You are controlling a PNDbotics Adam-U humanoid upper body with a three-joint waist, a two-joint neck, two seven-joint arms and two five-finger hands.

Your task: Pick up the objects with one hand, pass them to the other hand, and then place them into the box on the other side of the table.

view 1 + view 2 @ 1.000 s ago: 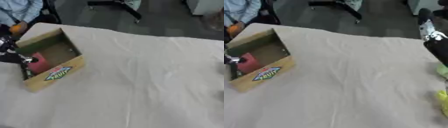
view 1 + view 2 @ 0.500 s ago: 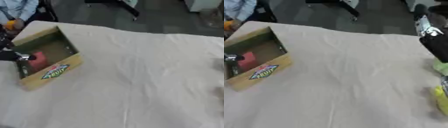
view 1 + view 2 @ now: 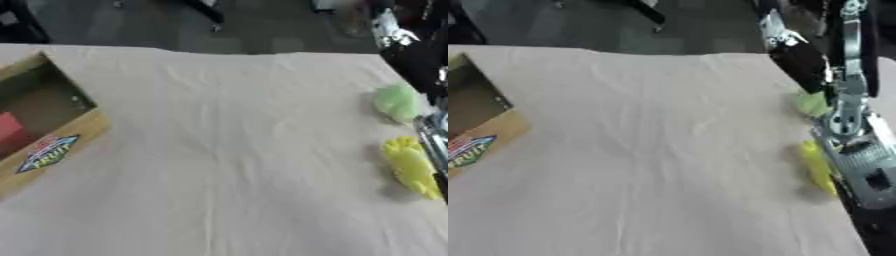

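Left eye view: a yellow toy (image 3: 409, 167) and a green toy (image 3: 396, 102) lie near the table's (image 3: 236, 150) right edge, far from the box (image 3: 45, 131), which holds a red thing (image 3: 10, 131). Both look soft and light; grab the yellow one round its middle.

Right eye view: the right arm (image 3: 846, 115) hangs over them. Its hand is open. No left hand shows.

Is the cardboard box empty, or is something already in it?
Not empty: a red object lies inside the open-topped cardboard box, against its left side.
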